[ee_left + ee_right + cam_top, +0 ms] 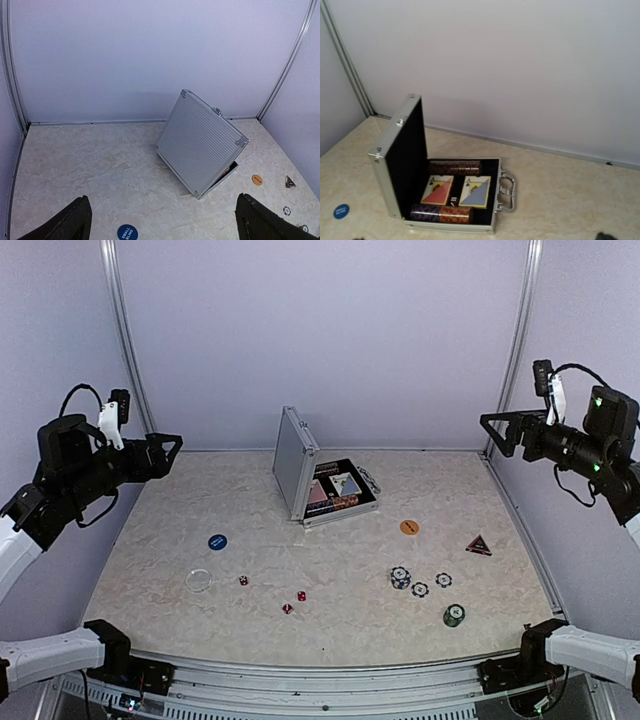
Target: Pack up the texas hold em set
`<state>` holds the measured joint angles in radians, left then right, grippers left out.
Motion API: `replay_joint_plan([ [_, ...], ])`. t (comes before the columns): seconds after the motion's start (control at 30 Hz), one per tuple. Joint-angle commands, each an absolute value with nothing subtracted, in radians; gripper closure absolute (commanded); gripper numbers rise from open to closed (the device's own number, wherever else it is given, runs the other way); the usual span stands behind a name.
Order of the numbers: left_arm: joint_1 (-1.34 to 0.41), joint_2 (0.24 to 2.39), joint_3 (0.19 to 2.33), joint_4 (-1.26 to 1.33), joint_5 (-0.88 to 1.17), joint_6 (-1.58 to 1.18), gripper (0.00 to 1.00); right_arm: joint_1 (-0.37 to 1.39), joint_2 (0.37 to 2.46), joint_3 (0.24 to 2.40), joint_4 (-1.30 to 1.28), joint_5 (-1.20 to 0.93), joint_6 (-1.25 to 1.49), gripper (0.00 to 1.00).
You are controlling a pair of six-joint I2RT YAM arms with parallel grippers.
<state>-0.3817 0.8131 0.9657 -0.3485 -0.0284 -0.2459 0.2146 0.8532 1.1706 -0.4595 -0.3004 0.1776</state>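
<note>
The silver ribbed case [305,502] stands open at the back middle, its lid [294,462] upright. In the right wrist view its black lining [410,155] holds two card decks [474,191] and rows of chips [440,214]; the handle [507,192] faces right. Loose on the table are a blue disc [218,541], a clear disc [199,580], three red dice [287,608], an orange disc [409,527] and several striped chips [401,577]. My left gripper [165,447] and right gripper [497,430] hang high at the sides, both open and empty.
A dark triangular marker [478,545] lies right of the orange disc. The left wrist view shows the lid's ribbed back [200,140] and the blue disc [127,232]. Walls enclose the table on three sides.
</note>
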Motion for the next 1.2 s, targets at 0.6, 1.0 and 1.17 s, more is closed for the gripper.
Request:
replay_joint_plan([
  [0.6,-0.371,0.853,0.943,-0.399,-0.023,-0.301,0.01,0.192,0.909,1.132,-0.5,-0.319,0.13,0.0],
  [1.0,-0.418,0.883,0.843,-0.299,-0.015,-0.396,0.01,0.201,1.129,1.219,-0.539,-0.231,0.213,0.0],
  [1.17,-0.431,0.904,0.826,-0.276,-0.012,-0.431,0.01,0.234,1.245,1.294,-0.536,-0.159,0.227,0.0],
])
